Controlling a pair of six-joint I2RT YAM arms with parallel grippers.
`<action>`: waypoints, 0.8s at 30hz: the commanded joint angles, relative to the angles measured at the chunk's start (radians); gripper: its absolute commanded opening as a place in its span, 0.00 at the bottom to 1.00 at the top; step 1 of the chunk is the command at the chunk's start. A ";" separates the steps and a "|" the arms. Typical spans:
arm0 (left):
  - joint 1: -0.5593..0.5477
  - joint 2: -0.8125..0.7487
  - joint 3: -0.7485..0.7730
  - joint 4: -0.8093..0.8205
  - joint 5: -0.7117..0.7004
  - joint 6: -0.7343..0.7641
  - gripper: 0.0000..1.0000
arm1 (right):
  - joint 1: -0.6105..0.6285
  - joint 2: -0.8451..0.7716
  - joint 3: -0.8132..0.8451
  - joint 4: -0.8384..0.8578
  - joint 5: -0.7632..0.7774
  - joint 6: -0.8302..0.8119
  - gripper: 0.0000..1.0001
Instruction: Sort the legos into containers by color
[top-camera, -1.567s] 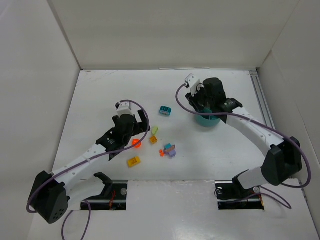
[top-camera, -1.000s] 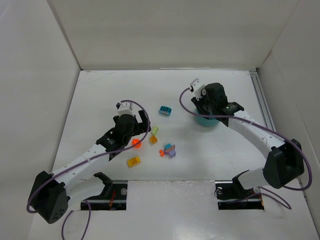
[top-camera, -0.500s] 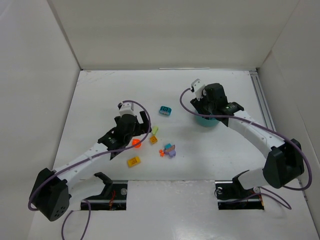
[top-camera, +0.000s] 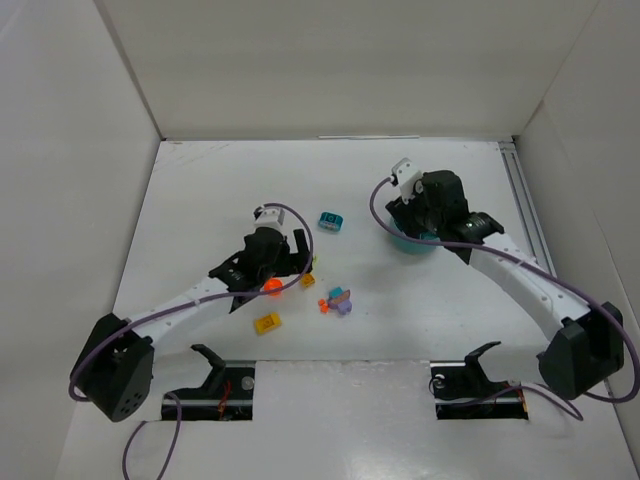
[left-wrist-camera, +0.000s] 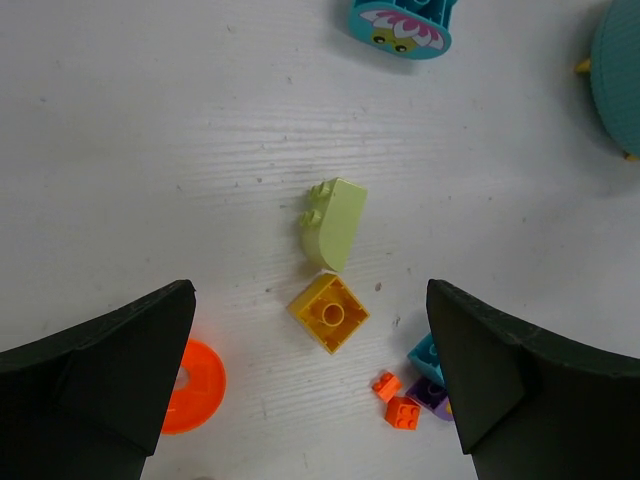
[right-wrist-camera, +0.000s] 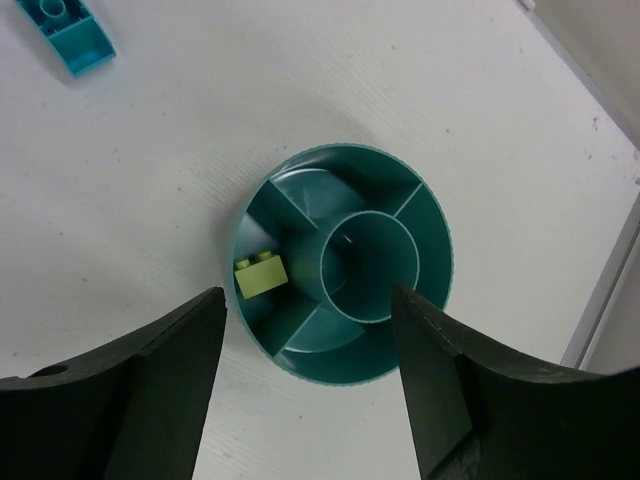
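White table (top-camera: 200, 180): teal bowl (right-wrist-camera: 330, 375) right of centre, printed teal brick (top-camera: 330, 220) mid-table. Loose cluster toward the near edge: yellow-green brick (left-wrist-camera: 333, 222), yellow-orange brick (left-wrist-camera: 328, 312) just beside it, orange-red ring (left-wrist-camera: 195, 385), small mixed bits (left-wrist-camera: 400, 405), yellow slab (top-camera: 267, 323) nearest that edge.

Right tool (top-camera: 418, 226) over teal bowl (top-camera: 404, 244), left tool (top-camera: 298, 262) above scattered legos (top-camera: 340, 298)

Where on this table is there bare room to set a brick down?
Bare: the far strip of table behind the teal brick and teal bowl, and its left edge. Crowded: mid-table around the yellow brick, lime brick, orange ring.
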 joint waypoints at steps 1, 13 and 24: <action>-0.019 0.059 0.049 0.047 0.046 0.039 1.00 | -0.005 -0.093 -0.017 0.001 -0.013 0.030 0.72; -0.047 0.346 0.169 0.116 -0.008 0.194 0.87 | -0.033 -0.158 -0.103 -0.038 -0.022 0.039 0.72; -0.065 0.489 0.249 0.104 -0.014 0.209 0.43 | -0.096 -0.232 -0.131 -0.065 -0.031 0.039 0.72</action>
